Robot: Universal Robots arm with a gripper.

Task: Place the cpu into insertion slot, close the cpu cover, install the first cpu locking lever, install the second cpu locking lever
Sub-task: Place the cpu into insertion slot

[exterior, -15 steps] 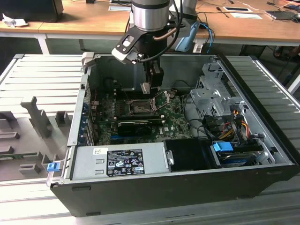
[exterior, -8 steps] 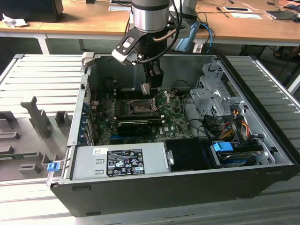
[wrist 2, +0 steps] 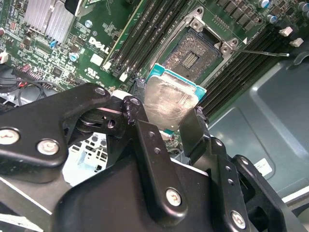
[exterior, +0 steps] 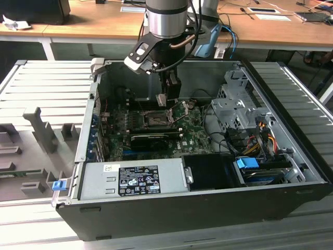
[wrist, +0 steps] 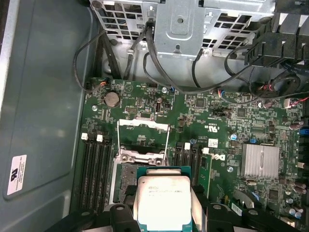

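Gripper (wrist 2: 164, 121) is clenched on the cpu (wrist 2: 170, 99), with a black finger (wrist 2: 145, 140) pressed against each of two opposite edges and the dull metal top plainly visible between them. The chip is held clear of the board, close over the insertion slot (wrist 2: 193, 55), and is not seated. In the first wrist view it overlaps the near part of the socket. The slot is open, with its contact field exposed inside the silver frame. The cpu cover (wrist: 143, 123) is raised, standing up from one edge of the socket with the board visible through its cut-out. A thin metal lever (wrist 2: 265, 52) stands free beside the socket, unlatched. Black memory slots (wrist: 94, 169) flank the socket on both sides. A finned silver heat sink (wrist: 259, 162) sits further along the green motherboard (wrist: 217, 116). The board lies inside an open computer case (exterior: 156, 213) resting on a grey slatted table (exterior: 47, 88).
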